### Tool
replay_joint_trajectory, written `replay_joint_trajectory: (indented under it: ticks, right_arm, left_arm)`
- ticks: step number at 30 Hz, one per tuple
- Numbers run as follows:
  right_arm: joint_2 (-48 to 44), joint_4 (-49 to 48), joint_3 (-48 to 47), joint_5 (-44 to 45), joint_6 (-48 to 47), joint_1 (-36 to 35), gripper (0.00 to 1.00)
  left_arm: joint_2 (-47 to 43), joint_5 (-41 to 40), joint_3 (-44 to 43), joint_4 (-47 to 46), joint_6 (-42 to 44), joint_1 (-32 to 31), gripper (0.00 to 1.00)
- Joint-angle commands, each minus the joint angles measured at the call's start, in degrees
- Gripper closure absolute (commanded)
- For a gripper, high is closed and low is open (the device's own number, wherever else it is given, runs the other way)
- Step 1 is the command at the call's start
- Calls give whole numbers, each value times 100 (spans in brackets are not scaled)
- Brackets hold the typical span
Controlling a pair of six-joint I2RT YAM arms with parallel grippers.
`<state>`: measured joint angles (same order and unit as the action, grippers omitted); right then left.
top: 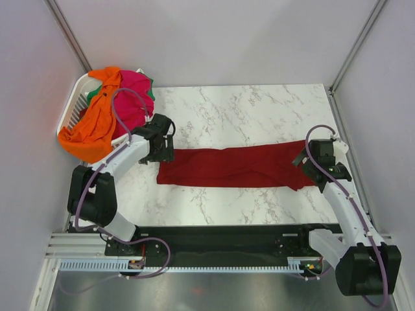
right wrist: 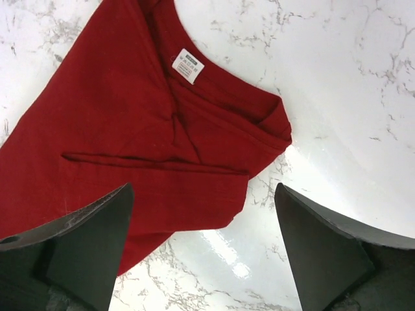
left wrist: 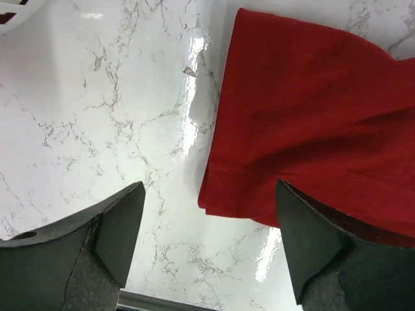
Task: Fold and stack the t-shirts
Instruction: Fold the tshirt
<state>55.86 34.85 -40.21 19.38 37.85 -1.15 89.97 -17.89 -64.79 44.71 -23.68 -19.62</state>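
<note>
My left fingers (left wrist: 120, 230) stand wide apart, gripping nothing, over the table (left wrist: 97, 116). One hides part of the lower edge of the dark red t-shirt (left wrist: 311, 110), whose far end runs off the frame, and only a sliver of the basket (left wrist: 16, 6) shows. My right fingers (right wrist: 321, 246) gape empty too, one covering the shirt's lower edge below its label (right wrist: 188, 65), with bare marble alongside. From above, the shirt lies as a long strip between both arms. The basket, far left, holds an orange shirt (top: 94, 126) draped over its rim, a hot pink shirt (top: 133, 97) and a barely visible green shirt (top: 152, 94).
</note>
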Motion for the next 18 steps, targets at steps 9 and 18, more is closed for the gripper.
replay_joint_trajectory:
  ticks: [9, 18]
  right_arm:
    - [671, -593, 276, -1242, 355, 660, 2]
    - [1454, -1278, 768, -1920, 610, 704, 2]
  left_arm:
    - [440, -136, -753, 56, 4, 37, 14]
    - [1417, -136, -833, 56, 4, 72, 14]
